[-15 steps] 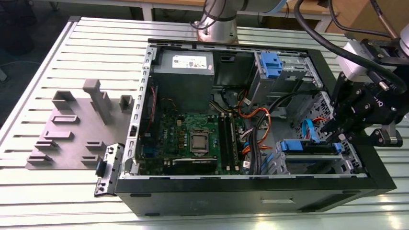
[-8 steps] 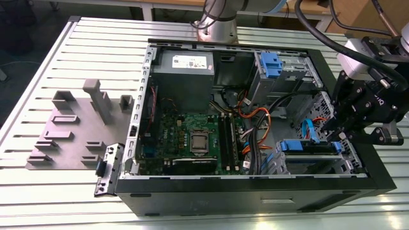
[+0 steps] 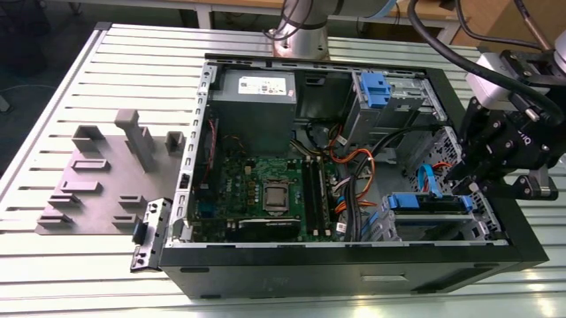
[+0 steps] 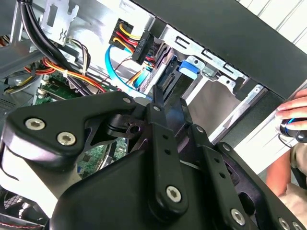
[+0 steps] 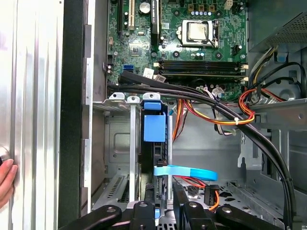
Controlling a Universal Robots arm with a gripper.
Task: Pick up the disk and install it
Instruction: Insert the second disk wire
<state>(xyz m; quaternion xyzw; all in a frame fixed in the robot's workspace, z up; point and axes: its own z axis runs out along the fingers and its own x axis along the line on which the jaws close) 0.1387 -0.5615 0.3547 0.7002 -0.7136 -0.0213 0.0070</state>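
Standing on edge in drive cage slot, disk [image 5: 154, 128]; tool [image 5: 160, 194] just beside, grip state unclear

Matte black metal computer case [image 3: 354, 265] on a pale silver ribbed metal table [image 3: 53, 99]; dark green printed circuit motherboard [image 3: 265, 189] with a silvery square processor [image 5: 198, 31] and black memory slots [image 5: 201, 67]; bright blue plastic carrier frame [image 5: 154, 125] around the dark-edged disk [image 5: 147, 160]; light blue flat ribbon cable [image 5: 184, 171]; orange, red and yellow wire bundle [image 5: 216, 117] beside thick black cables [image 5: 192, 93]; grey power-supply box [image 3: 254, 89] with a white sticker; glossy black jointed gripper [image 4: 168, 115] with silver screws; flat grey moulded fixture plate [image 3: 106, 179].
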